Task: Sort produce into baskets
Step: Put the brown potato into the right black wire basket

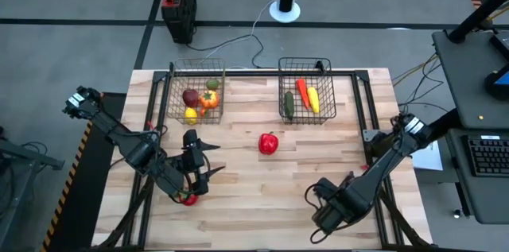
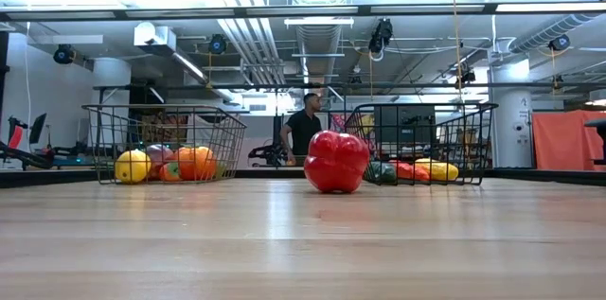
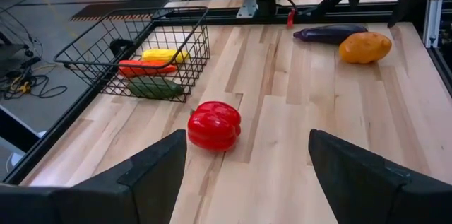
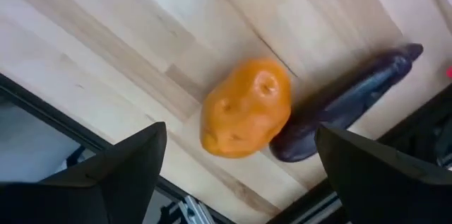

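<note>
Nearest the low camera we see the pale wooden plank worktop (image 2: 284,243), and on it, out in the open middle, a glossy red toy bell pepper (image 2: 335,161) standing alone. Behind it sit two rectangular dark wire-mesh baskets: the left basket (image 1: 176,73) holds a yellow lemon-like piece (image 2: 132,166), a dark red fruit (image 1: 190,97), an orange round fruit (image 1: 208,99) and a small green piece, while the right basket (image 1: 324,73) holds a dark green cucumber (image 1: 288,106), an orange-red carrot (image 1: 303,91) and a yellow corn cob (image 1: 313,99) lying side by side. The left hand (image 3: 247,160) hovers well above the worktop at the near left, its two dark fingers set apart with nothing between them, pointing toward the red pepper, which lies just ahead of it. The right hand (image 4: 236,160) hangs over the near right corner of the worktop, fingers spread wide and empty, looking down on a lumpy orange potato-shaped piece (image 4: 246,107) that touches a long dark purple eggplant (image 4: 346,104) beside it, both close to the worktop's black frame edge. From the left wrist view we find the same pair at the far side of the worktop, beyond the pepper. In the room behind, a person in a dark shirt (image 2: 303,130) stands between the two baskets as seen from the low camera.
</note>
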Available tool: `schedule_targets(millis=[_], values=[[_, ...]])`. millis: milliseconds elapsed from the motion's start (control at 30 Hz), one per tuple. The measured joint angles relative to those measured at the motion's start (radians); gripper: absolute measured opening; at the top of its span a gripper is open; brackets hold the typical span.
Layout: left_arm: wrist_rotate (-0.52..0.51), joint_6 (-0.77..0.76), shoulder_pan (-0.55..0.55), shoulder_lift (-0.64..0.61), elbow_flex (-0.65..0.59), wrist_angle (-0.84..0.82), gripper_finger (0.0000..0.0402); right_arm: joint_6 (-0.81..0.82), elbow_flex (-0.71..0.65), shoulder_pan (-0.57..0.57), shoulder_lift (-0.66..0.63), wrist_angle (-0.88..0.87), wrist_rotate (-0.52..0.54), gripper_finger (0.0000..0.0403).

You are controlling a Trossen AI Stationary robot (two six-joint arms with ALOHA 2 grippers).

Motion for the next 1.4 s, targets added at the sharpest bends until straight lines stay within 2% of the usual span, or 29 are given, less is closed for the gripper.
schedule_targets(millis=[167, 367, 533, 800, 1167, 1400], values=[[-0.002, 0.0, 0.0, 0.0, 0.0, 0.001, 0.0279, 0.101, -0.093, 0.017, -0.087, 0.026, 0.006, 0.0354], [-0.003, -0.007, 0.0, 0.0, -0.001, 0.0, 0.0279, 0.185, -0.232, 0.03, -0.154, 0.229, 0.008, 0.0354], [-0.003, -0.008, 0.0, 0.0, -0.001, 0.0, 0.0279, 0.22, -0.314, 0.034, -0.146, 0.348, -0.008, 0.0354], [-0.025, -0.008, 0.0, 0.0, -0.001, 0.001, 0.0279, 0.232, -0.36, 0.034, -0.086, 0.383, -0.108, 0.0354], [-0.044, -0.007, 0.001, 0.0, -0.001, 0.0, 0.0279, 0.217, -0.402, 0.034, -0.042, 0.477, -0.095, 0.0353], [-0.052, -0.005, 0.001, 0.01, -0.001, 0.001, 0.0279, 0.206, -0.399, 0.034, -0.023, 0.478, -0.065, 0.0333]])
